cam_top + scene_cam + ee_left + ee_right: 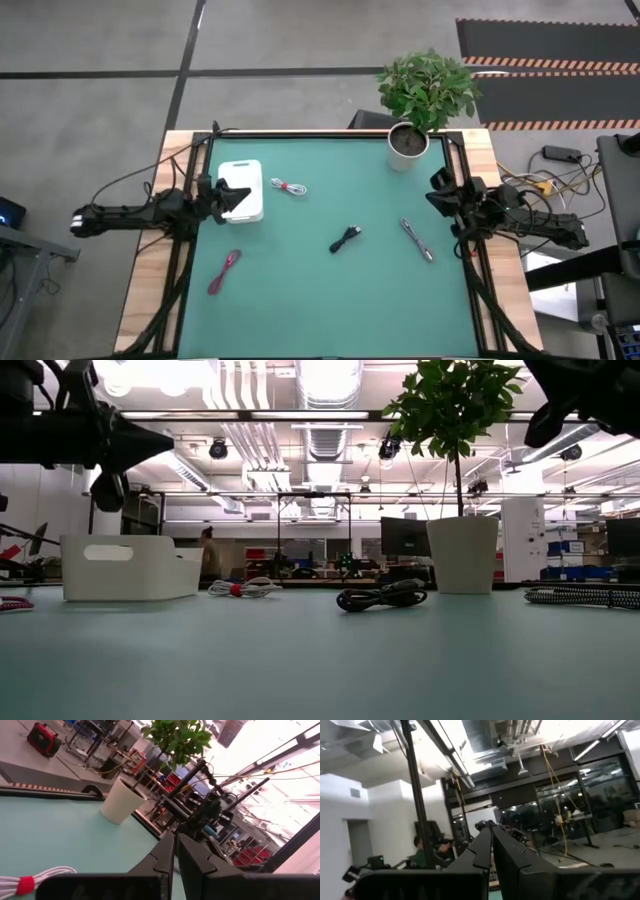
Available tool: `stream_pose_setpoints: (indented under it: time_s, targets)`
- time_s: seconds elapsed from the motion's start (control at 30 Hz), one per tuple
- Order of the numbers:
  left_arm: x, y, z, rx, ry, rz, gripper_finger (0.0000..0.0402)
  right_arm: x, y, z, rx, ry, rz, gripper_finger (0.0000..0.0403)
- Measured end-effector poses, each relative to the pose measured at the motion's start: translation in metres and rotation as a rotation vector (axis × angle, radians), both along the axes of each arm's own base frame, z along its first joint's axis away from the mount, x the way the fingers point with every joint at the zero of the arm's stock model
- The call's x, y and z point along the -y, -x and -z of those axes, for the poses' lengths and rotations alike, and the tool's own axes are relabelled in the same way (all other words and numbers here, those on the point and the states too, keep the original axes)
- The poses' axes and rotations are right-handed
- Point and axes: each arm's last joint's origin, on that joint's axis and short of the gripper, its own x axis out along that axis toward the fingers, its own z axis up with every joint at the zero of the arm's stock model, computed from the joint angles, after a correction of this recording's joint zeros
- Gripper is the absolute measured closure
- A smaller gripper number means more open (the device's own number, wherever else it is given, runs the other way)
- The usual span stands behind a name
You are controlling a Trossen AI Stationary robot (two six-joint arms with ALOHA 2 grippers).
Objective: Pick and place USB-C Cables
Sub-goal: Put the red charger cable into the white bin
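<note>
**Four cables loose on the mat, both arms parked at the table edges**

Landmark: white tray (243, 190), near the far-left part of the green mat (330, 290).

Surroundings: potted plant (425, 100) in a white pot stands at the mat's far edge, well to the right of the tray. Nothing lies between the tray and any cable. In the low view the tray's wall (125, 568) shows a handle slot; its inside is hidden from that height. From above, the part of the tray not covered by the arm shows bare white floor, no cable visible in it.

Cables, all on the mat, outside the tray:
- white cable with red tie (289, 187): just beside the tray, on its right.
- red cable (224, 272): nearer the front than the tray, apart from it, slightly left.
- black cable (346, 239): right of the tray and forward, near mat centre.
- grey cable (417, 240): farthest right of the tray, beyond the black one.

Left gripper (228, 196): raised over the tray's left side, fingers (165, 857) pressed together, holding nothing.

Right gripper (437, 192): at the mat's right edge, well apart from the tray, fingers (482, 847) together, holding nothing.
</note>
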Motion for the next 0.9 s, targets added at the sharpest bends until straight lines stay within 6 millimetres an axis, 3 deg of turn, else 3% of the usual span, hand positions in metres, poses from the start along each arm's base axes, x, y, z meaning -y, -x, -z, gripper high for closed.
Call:
stream_pose_setpoints:
  time_s: [0.4, 0.67, 0.9]
  targets:
    - [-0.001, -0.006, -0.004, 0.028, 0.023, -0.041, 0.0394, 0.001, -0.002, -0.005, 0.054, 0.071, 0.074, 0.0394]
    - [-0.001, -0.016, -0.034, 0.057, 0.021, -0.018, 0.04, 0.002, -0.002, -0.007, 0.069, 0.081, 0.103, 0.0394]
    - [0.005, -0.039, -0.072, 0.028, 0.021, 0.048, 0.0401, 0.003, 0.001, -0.016, 0.099, 0.143, 0.189, 0.0394]
